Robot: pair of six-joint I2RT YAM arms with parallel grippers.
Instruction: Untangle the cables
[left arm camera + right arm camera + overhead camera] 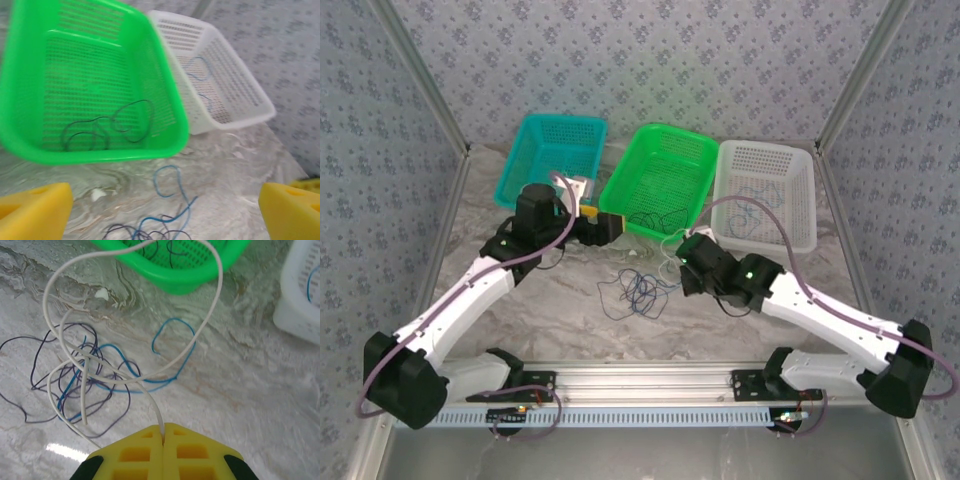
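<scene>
Lab test cell: patterned fabric walls (650, 60), aluminium frame (425, 90), marbled tabletop (560, 310).

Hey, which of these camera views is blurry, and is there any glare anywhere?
Left wrist view: soft throughout, the green basket rim and the dark cable inside it smeared. Right wrist view: sharp on the white cable and the tangled cables, one glare patch on the marble table at lower left. Top external view: evenly lit, no harsh shadows, the cables very fine.

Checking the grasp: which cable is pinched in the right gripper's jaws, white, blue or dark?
The white cable, clamped in the shut right gripper and looping upward; the blue cable and dark cable lie ungripped on the table.
</scene>
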